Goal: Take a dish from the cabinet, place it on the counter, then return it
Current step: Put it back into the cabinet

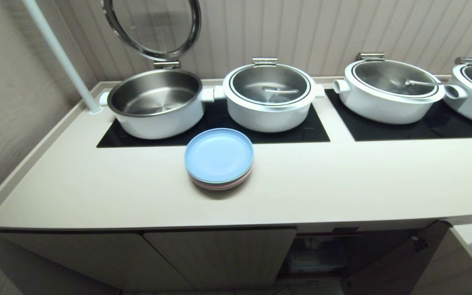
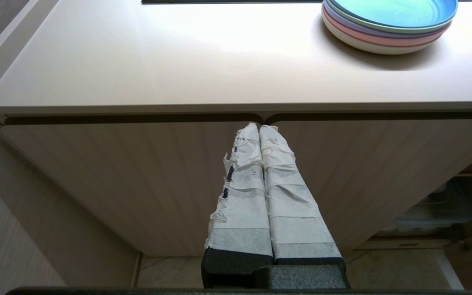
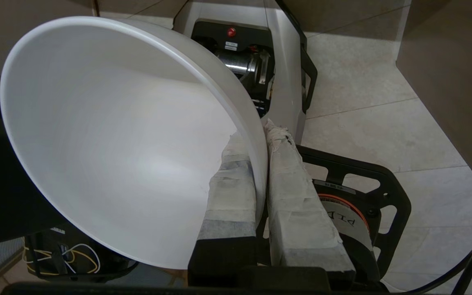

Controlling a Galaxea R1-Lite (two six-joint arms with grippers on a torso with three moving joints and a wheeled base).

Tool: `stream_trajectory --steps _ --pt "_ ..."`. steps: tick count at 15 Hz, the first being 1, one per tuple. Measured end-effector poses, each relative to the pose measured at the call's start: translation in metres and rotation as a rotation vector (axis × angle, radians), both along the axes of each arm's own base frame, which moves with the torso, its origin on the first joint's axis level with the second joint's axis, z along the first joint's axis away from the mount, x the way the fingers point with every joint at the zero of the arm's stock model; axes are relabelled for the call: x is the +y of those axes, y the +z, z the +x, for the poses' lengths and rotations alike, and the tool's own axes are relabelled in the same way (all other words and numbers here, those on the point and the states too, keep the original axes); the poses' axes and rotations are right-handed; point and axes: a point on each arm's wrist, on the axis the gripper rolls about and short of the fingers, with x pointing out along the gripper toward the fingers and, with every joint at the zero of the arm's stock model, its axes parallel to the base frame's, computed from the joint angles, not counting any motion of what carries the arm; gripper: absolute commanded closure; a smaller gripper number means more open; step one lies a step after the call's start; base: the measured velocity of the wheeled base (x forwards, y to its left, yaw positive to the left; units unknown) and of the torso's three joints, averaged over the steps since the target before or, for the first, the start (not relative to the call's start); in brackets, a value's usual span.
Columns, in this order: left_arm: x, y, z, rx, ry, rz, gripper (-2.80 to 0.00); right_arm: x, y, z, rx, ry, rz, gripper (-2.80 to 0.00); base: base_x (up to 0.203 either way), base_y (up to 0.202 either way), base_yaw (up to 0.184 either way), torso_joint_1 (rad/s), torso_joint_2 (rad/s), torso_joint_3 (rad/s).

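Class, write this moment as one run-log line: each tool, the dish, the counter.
right tool: shut on dish rim, over floor | left tool: shut, empty, before cabinet doors | counter: plate stack, no dish

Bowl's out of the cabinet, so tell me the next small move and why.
Probably lift the right gripper, shut on the rim of the dish, up to the bare counter right of the plates: the bowl hangs tilted over the floor, not yet set down.

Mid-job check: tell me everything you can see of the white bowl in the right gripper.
The dish is a plain, smooth white round bowl with a thin rim and an empty, clean inside. It is tipped on edge, its opening facing the wrist camera. The right gripper pinches its wall at the rim, one taped finger inside, one outside. It hangs over the tiled floor and the robot's base, touching nothing else seen.
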Motion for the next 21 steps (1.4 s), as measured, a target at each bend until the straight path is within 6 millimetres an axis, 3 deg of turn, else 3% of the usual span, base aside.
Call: stream_trajectory --steps 21 --pt "0.0 0.0 0.0 0.0 -0.001 0.0 0.0 -0.002 0.012 -0.011 0.03 -0.028 0.018 0.0 0.0 0.0 0.0 0.0 0.0 0.0"
